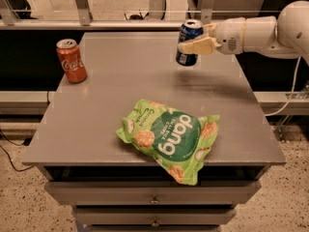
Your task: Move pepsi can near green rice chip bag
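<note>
While aloft above the table (120, 91), pepsi can (189, 31) firmly within the gripper (192, 41).

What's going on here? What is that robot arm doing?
The robot's white arm reaches in from the right. Its gripper is shut on the small dark blue pepsi can with a silver top, holding it upright, seemingly just above the far side of the grey table. The big crinkled bright green rice chip bag lies near the front edge, well apart from the can. A red-orange Coca-Cola can stands alone at the far left. The pepsi can is not near the bag yet.
</note>
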Robot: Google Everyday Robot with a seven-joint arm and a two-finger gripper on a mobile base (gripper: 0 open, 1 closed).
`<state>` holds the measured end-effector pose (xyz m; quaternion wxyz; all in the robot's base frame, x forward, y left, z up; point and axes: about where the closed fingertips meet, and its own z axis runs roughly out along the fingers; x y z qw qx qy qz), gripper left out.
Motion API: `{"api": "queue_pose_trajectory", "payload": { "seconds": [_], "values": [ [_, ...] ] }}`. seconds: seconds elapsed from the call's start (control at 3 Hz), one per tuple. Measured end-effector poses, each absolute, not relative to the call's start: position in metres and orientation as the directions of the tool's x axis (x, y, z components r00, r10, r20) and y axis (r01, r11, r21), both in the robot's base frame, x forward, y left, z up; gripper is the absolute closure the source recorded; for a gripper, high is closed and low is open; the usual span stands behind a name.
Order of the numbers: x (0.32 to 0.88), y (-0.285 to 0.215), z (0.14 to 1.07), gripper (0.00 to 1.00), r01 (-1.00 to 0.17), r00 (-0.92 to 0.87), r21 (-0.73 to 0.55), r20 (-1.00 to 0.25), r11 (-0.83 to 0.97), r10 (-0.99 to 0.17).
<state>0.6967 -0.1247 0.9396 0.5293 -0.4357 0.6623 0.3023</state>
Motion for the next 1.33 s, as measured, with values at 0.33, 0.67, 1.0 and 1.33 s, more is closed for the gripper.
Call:
{"api": "queue_pose_trajectory", "payload": {
  "seconds": [0.33, 0.67, 1.0, 1.33],
  "values": [
    [0.655, -0.153, 0.939, 1.00, -0.931, -0.053, -0.058, -0.955, 0.360, -0.291],
    [0.618, -0.177, 0.935, 1.00, -0.956, -0.036, -0.061, -0.946, 0.286, -0.322],
    [0.590, -0.193, 0.925, 1.00, -0.977, -0.004, -0.069, -0.939, 0.201, -0.344],
    [0.568, -0.203, 0.913, 1.00, -0.990, 0.023, -0.071, -0.933, 0.119, -0.360]
  ]
}}
